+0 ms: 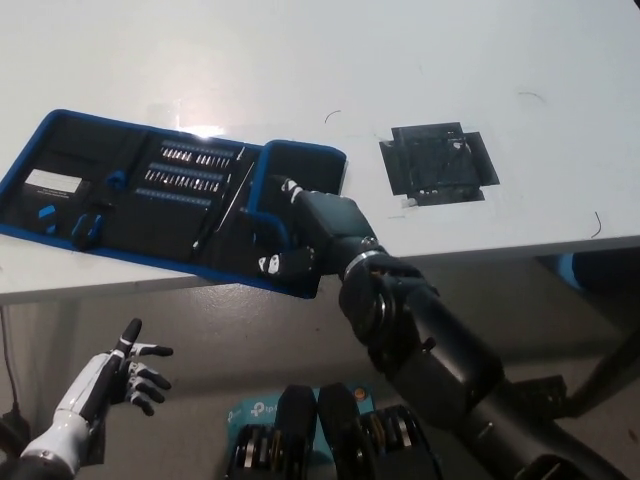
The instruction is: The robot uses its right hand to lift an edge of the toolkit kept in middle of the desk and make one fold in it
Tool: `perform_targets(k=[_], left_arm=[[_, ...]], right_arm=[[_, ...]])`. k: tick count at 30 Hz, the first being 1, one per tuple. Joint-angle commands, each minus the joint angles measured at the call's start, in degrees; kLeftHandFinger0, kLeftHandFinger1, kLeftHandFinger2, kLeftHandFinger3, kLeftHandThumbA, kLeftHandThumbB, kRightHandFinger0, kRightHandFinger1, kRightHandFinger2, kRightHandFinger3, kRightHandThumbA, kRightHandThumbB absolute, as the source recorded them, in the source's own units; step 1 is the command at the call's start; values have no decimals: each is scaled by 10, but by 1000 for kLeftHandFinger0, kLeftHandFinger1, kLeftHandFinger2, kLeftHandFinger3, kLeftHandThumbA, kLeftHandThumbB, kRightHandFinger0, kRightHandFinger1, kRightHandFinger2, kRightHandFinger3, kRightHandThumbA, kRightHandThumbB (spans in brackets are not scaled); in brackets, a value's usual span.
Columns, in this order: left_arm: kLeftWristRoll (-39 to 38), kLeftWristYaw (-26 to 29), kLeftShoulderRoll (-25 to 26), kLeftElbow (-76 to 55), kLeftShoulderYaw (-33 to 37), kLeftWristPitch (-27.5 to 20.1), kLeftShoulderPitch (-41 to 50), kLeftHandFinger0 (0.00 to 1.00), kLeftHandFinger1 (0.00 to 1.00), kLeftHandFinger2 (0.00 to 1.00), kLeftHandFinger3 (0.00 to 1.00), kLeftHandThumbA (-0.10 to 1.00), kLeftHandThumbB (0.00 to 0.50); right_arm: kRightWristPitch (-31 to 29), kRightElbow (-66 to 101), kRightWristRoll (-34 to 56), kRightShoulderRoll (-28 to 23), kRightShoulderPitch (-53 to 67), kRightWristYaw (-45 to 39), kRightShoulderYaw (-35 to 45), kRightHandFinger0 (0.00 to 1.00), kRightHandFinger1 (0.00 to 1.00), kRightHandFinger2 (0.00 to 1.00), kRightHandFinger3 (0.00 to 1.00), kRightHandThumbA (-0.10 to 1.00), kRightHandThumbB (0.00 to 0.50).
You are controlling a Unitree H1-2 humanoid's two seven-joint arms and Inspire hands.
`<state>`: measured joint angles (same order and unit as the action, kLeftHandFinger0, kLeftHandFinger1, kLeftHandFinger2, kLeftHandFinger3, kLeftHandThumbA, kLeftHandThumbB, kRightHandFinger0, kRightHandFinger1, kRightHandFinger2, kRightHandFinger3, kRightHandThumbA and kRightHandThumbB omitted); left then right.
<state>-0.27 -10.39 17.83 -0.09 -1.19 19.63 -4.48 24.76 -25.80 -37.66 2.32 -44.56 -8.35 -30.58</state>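
blue-edged toolkit [150, 195] lies open showing bits, its right flap under the right robot hand [305, 235].

This looks like a lab or workshop. A plain white desk [420, 60] carries a black tape square [438, 163]. An open blue-edged black toolkit [150, 190] holds screwdriver bits.

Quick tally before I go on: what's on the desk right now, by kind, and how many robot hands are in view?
Toolkit, open, blue-edged, on the white desk: 1
Black tape patch on the desk: 1
Robot hands: 2, the black right hand over the toolkit's right panel, the white left hand below the desk edge, fingers apart
Total: 4
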Motion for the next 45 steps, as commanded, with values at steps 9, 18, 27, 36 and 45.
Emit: perform_targets(k=[9, 18, 27, 36, 45], left_arm=[[1, 4, 5, -7, -11, -11, 9, 382, 391, 388, 593, 1000, 500], [7, 3, 8, -10, -9, -19, 23, 412, 411, 420, 637, 1000, 491], [4, 8, 2, -7, -13, -8, 21, 464, 430, 407, 597, 1000, 500], [2, 10, -2, -8, -17, -4, 25, 455, 433, 421, 607, 1000, 500], [1, 16, -4, -1, -23, -6, 22, 449, 440, 417, 601, 1000, 500]], right_arm=[[22, 131, -31, 52, -20, -132, 152, 1000, 1000, 1000, 1000, 886, 468], [22, 221, -41, 67, -52, -216, 268, 1000, 1000, 1000, 1000, 864, 487], [22, 384, 18, 78, -17, -336, 481, 1000, 1000, 1000, 1000, 607, 344], [-52, 421, 199, 34, 132, -217, 584, 532, 780, 1000, 1000, 365, 118], [-285, 244, 270, 23, 277, -106, 647, 343, 517, 744, 932, 139, 80]])
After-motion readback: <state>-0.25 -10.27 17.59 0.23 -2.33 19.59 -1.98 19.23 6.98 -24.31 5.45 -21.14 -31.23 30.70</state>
